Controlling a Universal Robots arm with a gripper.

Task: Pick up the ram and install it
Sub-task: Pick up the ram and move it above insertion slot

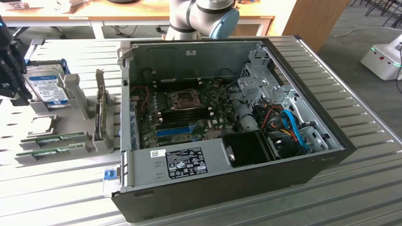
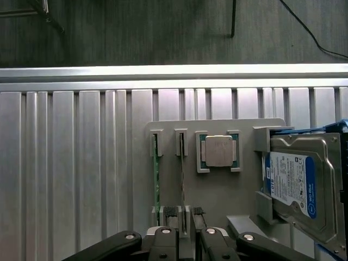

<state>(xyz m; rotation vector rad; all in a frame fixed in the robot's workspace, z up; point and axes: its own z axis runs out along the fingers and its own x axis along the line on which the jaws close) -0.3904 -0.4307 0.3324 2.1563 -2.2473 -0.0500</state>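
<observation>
Ram (image 2: 182, 179) sits edge-up in its slot (image 2: 181, 133), open pincer (image 2: 183, 212) aligned above

The arm (image 1: 188, 16) was built of pale grey cylindrical segments with a smooth, slightly glossy finish. One joint was closed by a round light-blue cap (image 1: 224, 22). The tool (image 2: 184, 213) was black throughout. Its linkage comprised flat, rounded bars (image 2: 103, 247), outer and inner, on both sides. Each pivot was fitted with a round silver pin (image 2: 129, 236); four pins were visible. Each fingertip carried a black pad (image 2: 170, 210) with a fine ribbed texture. In the exterior view, the tool housing (image 1: 9, 66) was a black, boxy block.
</observation>
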